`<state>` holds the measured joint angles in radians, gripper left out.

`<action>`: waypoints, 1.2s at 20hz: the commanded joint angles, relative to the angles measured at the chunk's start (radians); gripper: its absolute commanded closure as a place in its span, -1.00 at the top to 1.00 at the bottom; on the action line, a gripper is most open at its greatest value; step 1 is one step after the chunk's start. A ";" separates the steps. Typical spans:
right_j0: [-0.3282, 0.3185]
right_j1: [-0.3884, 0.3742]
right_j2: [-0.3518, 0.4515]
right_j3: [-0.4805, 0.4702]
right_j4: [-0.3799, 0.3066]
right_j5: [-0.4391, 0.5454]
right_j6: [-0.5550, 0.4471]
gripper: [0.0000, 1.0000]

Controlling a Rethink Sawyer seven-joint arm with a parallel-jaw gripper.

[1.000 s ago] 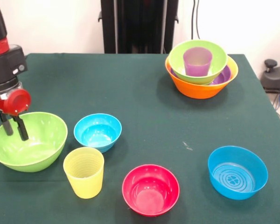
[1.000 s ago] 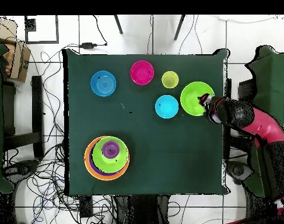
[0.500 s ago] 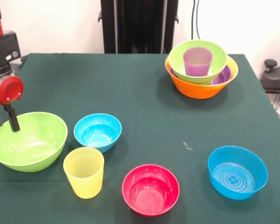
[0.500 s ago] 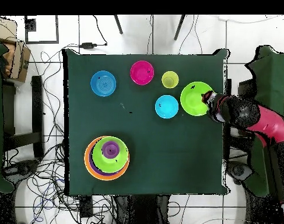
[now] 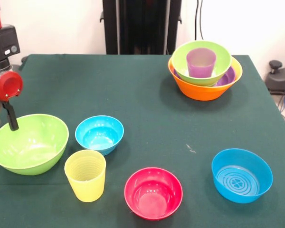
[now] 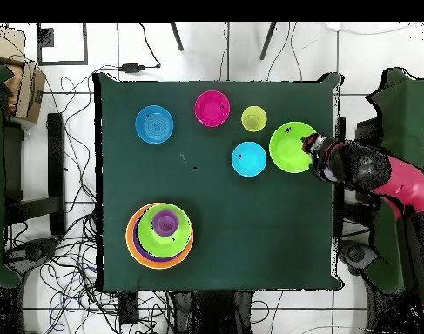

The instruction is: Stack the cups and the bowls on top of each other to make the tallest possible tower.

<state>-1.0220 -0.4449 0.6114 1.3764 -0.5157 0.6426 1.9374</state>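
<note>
The tower (image 5: 205, 71) stands far across the tabletop (image 5: 161, 118) from the jaws (image 5: 2, 118). It has a big orange bowl (image 5: 204, 89) at the bottom, a flat purple bowl (image 5: 228, 76) in it, a green bowl (image 5: 201, 61) on that, and a purple cup (image 5: 201, 62) on top.

The big green bowl (image 5: 29, 143) sits just under the jaws, and they hang over its back rim with nothing in them. I can see one dark finger well, but I cannot tell if the jaws are apart or together.

If the jaws come down on the rim crooked, the bowl may tip or slide. It could bump the small blue bowl (image 5: 99, 134) and the yellow cup (image 5: 85, 175) close beside it. The pink-red bowl (image 5: 153, 193) and the other blue bowl (image 5: 242, 175) are farther from the jaws and look safe. If the purple cup stays there, a bowl put on it may wobble and fall.
</note>
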 commanded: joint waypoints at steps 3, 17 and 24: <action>-0.048 0.097 0.054 0.007 -0.075 0.056 -0.348 1.00; -0.203 0.319 0.101 -0.039 -0.187 -0.138 -0.425 -1.00; -0.276 0.402 0.158 0.015 -0.271 -0.300 -0.461 -1.00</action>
<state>-1.3004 -0.1695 0.7732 1.3590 -0.5777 0.5021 1.7968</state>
